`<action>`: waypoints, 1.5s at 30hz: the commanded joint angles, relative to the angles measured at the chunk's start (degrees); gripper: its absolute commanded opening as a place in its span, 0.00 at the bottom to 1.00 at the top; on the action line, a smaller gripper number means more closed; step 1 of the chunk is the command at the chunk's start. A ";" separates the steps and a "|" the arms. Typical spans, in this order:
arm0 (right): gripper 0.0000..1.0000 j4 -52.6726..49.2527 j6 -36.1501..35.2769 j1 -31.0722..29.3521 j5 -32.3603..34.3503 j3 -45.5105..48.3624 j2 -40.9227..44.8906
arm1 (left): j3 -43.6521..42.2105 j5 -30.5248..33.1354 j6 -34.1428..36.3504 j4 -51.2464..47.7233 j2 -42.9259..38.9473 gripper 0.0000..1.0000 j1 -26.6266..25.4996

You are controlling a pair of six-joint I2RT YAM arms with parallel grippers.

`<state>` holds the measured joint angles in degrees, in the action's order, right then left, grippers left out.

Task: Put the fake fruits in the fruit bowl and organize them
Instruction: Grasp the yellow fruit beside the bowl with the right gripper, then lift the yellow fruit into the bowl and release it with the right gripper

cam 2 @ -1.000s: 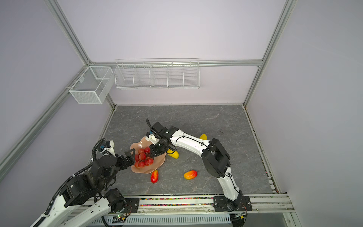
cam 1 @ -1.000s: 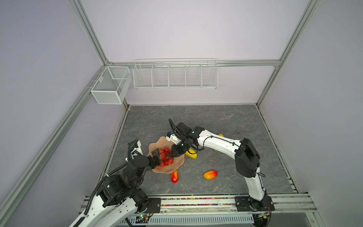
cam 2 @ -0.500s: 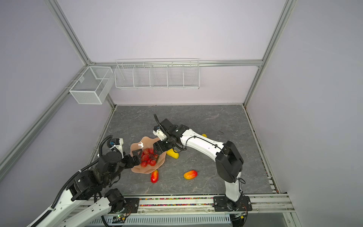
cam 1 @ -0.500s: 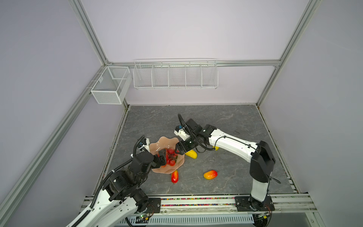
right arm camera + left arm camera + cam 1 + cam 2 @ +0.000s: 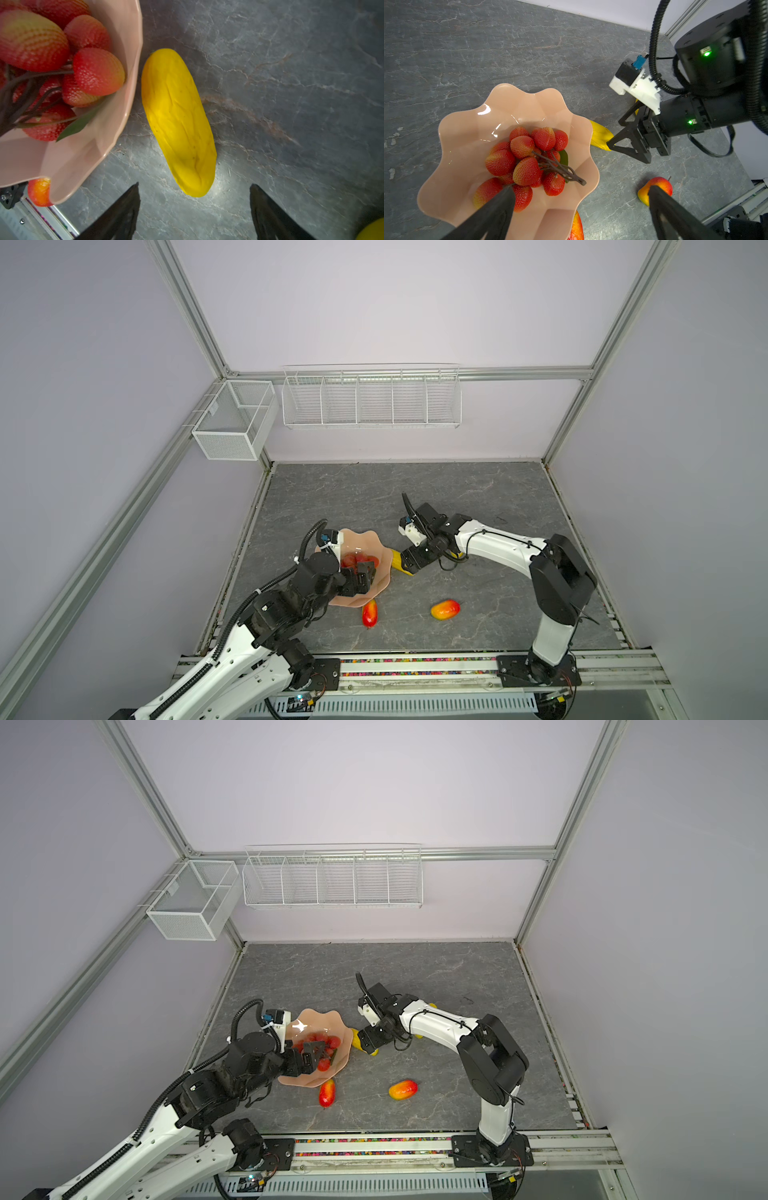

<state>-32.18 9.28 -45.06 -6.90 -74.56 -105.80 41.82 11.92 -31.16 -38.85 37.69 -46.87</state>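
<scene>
The peach fruit bowl (image 5: 362,540) (image 5: 316,1020) (image 5: 467,133) holds the bunch of red lychees (image 5: 360,560) (image 5: 325,1042) (image 5: 527,162) (image 5: 83,62). My left gripper (image 5: 359,581) (image 5: 311,1058) (image 5: 580,187) hangs open over the bowl's near rim, holding nothing. A yellow ribbed fruit (image 5: 398,563) (image 5: 355,1036) (image 5: 600,135) (image 5: 178,120) lies against the bowl's right side. My right gripper (image 5: 410,561) (image 5: 366,1041) (image 5: 194,184) is open just above one end of it. A second yellow fruit (image 5: 432,1006) (image 5: 372,230) peeks from behind the right arm. Two mangoes (image 5: 370,612) (image 5: 445,609) (image 5: 327,1092) (image 5: 403,1090) lie on the floor.
The nearer mango (image 5: 576,226) (image 5: 39,191) touches the bowl's front rim. Two white wire baskets (image 5: 232,427) (image 5: 370,398) hang on the back and left walls. The arms' rail (image 5: 415,668) runs along the front edge of the grey marbled floor (image 5: 415,497).
My right gripper opened, left the lychees in the bowl and drew back to the right over the yellow fruit. The left gripper shifted right over the bowl's near rim.
</scene>
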 commanded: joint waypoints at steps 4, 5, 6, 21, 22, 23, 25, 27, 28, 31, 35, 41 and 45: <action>0.83 3.98 -3.20 -0.72 -0.09 -1.00 -3.04 | -0.25 0.28 0.04 0.71 -0.45 0.99 0.20; 0.82 3.81 -3.30 -0.88 0.04 -1.51 -3.62 | -0.34 0.46 0.04 0.71 -0.47 0.99 0.15; 0.82 3.48 -3.50 -1.01 0.36 -2.12 -4.48 | -0.25 0.72 0.04 0.58 -0.56 0.99 0.14; 0.51 0.84 -5.82 -1.88 2.17 -6.34 -9.34 | -0.78 1.76 -0.61 0.29 -0.18 0.99 0.19; 0.47 0.49 -6.09 -1.86 2.51 -6.41 -9.34 | -0.86 1.95 -0.62 0.34 -0.17 0.99 0.13; 0.45 0.09 -6.28 -1.71 3.11 -6.59 -9.34 | -0.91 2.19 -0.62 0.35 -0.17 0.99 0.16; 0.43 -1.45 -6.55 -1.36 5.13 -6.88 -9.25 | -1.13 2.57 -0.66 0.61 -0.01 0.99 0.19; 0.41 -2.98 -6.26 -0.47 7.34 -7.08 -8.92 | -1.22 2.51 -0.66 1.11 0.31 0.99 0.13; 0.40 -3.83 -5.52 0.25 8.81 -7.04 -8.65 | -1.14 2.66 -0.68 1.38 0.56 0.99 0.20; 0.39 -5.52 -3.13 2.55 12.76 -7.61 -7.85 | -0.77 5.65 -1.43 0.99 0.76 0.99 0.17; 0.37 -7.97 -2.25 2.43 20.55 -13.41 -8.18 | -0.95 12.55 -1.86 -0.62 -0.72 0.99 0.15; 0.37 -0.37 -10.80 -1.13 15.22 -19.54 -7.91 | -0.11 22.19 -4.47 -7.63 -5.19 0.99 0.19; 0.37 1.43 -19.10 -4.18 5.43 -24.03 -10.71 | 1.51 23.43 -7.26 -13.12 -6.20 0.99 0.64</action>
<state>-33.71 -1.87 -47.07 6.02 -96.18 -114.50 41.39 31.22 -35.38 -45.71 32.03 -46.68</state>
